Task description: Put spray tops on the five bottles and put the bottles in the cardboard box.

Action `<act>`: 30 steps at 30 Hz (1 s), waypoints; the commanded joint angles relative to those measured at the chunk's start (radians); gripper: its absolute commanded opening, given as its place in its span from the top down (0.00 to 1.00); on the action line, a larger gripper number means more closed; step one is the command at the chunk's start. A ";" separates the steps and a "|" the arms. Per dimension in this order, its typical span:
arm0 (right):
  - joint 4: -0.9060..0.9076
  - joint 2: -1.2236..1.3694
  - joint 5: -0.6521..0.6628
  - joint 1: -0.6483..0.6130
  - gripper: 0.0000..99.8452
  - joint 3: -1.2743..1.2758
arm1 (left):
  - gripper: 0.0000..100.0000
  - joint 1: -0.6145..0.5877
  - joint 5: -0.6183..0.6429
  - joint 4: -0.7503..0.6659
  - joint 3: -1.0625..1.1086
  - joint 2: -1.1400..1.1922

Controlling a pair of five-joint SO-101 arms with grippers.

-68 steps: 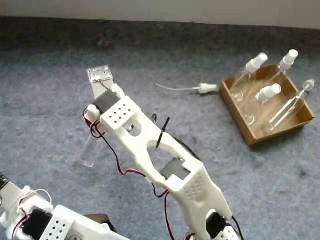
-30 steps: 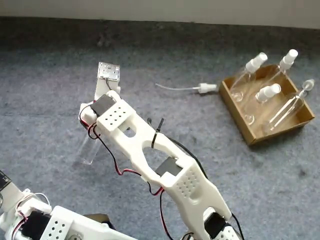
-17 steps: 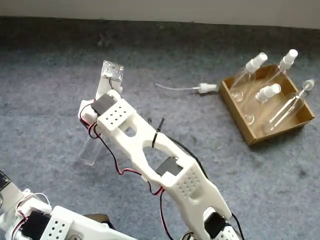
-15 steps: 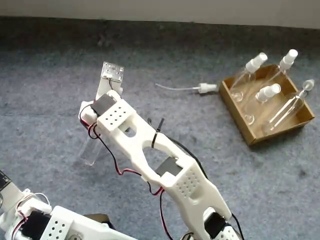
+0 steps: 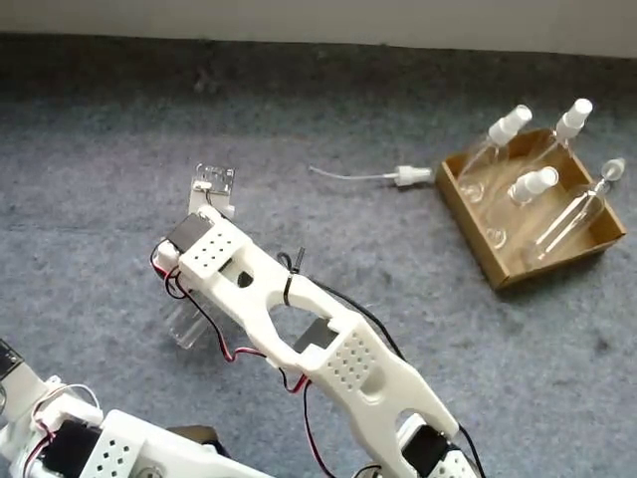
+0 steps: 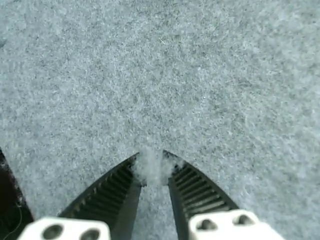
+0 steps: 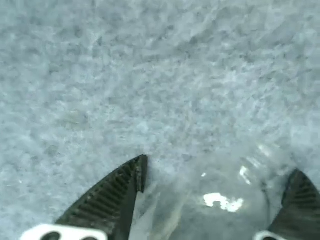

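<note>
1. The bottle [image 5: 186, 326] rests tilted on the carpet [image 5: 100, 199], left of the middle. Its upper part is hidden under the right arm [image 5: 328, 349], and its clear body is hard to trace.
2. In the right wrist view the bottle [image 7: 220, 205] fills the gap between the widely spread fingers of the right gripper [image 7: 220, 167], which has not yet closed on it. One end of the bottle is cut off at the picture's edge.
3. The left gripper [image 6: 151, 157] hangs over the carpet with its fingers drawn nearly together, holding nothing.
4. A loose spray top [image 5: 410, 176] with a thin tube lies just beside the corner of the box [image 5: 468, 227].
5. The box is well apart from the bottle and holds four capped bottles [image 5: 567, 219].
6. Compared with half a second ago, the right arm has sunk lower and the bottle has shifted a little. The spray top and the box lie as before.
</note>
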 commanded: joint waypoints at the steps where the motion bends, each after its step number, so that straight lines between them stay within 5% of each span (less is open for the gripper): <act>1: 0.070 -0.012 -0.012 0.001 0.62 -0.028 | 0.99 -0.010 -0.011 0.005 0.018 -0.005; 9: 0.157 -0.012 -0.012 0.024 0.63 -0.028 | 0.99 -0.010 -0.011 0.005 0.018 -0.005; 17: 0.193 -0.012 -0.002 0.035 0.87 -0.028 | 0.99 -0.010 -0.011 0.005 0.018 -0.005; 22: 0.216 -0.050 0.000 0.068 0.90 -0.027 | 0.99 -0.010 -0.011 0.005 0.018 -0.005; 30: 0.331 -0.206 0.249 0.116 0.90 -0.028 | 0.99 -0.010 -0.011 0.005 0.018 -0.005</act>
